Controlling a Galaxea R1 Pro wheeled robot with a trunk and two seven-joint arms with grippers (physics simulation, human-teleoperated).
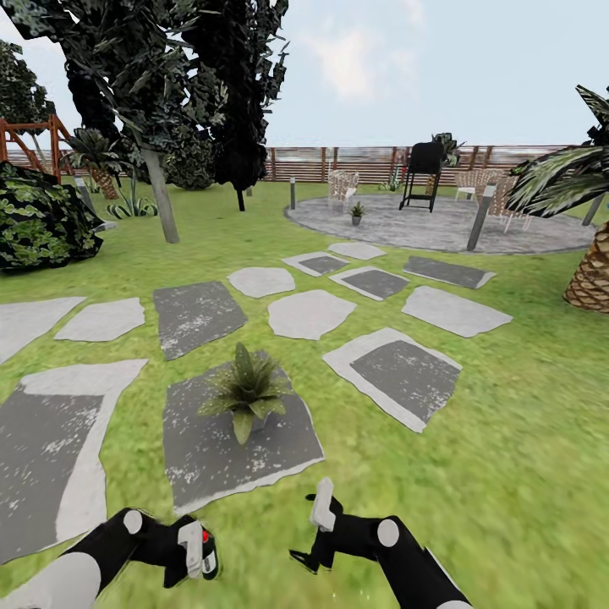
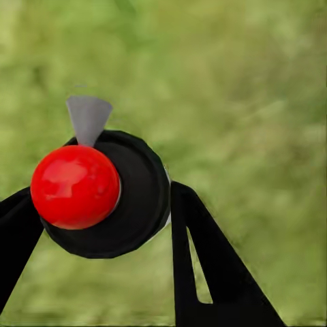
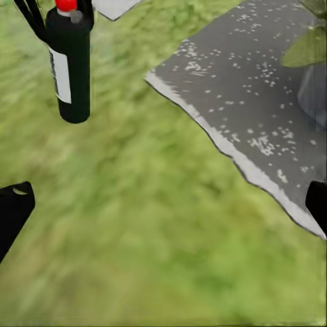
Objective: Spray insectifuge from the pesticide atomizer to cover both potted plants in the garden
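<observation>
- Left gripper (image 1: 196,551) has its jaws clamped on the atomizer (image 1: 203,550), low at the near edge of the head view, over the lawn (image 1: 507,423).
- Left wrist view looks straight down on the bottle (image 2: 102,194): round dark body, red cap, a small grey tab poking out beside it, black fingers (image 2: 204,266) on either side, blurry grass behind.
- Right wrist view catches the atomizer (image 3: 69,65) hanging upright above the grass, dark with a pale label stripe and red top.
- Right gripper (image 1: 317,529) is empty, jaws spread wide; its two black fingertips (image 3: 13,204) sit at opposite edges of its own view with grass and part of a dark stepping stone between them.
- Near plant (image 1: 247,391) sits in its little grey pot on a dark stepping stone (image 1: 211,457), just ahead of both grippers, slightly closer to the left one.
- Second plant (image 1: 356,211) is well off on the round patio (image 1: 440,228), near a black grill (image 1: 423,173) and some wicker chairs (image 1: 342,186).
- Fence (image 1: 355,161) runs behind the patio, with a palm (image 1: 584,220) at the right and a big dark tree (image 1: 152,76) at the left.
</observation>
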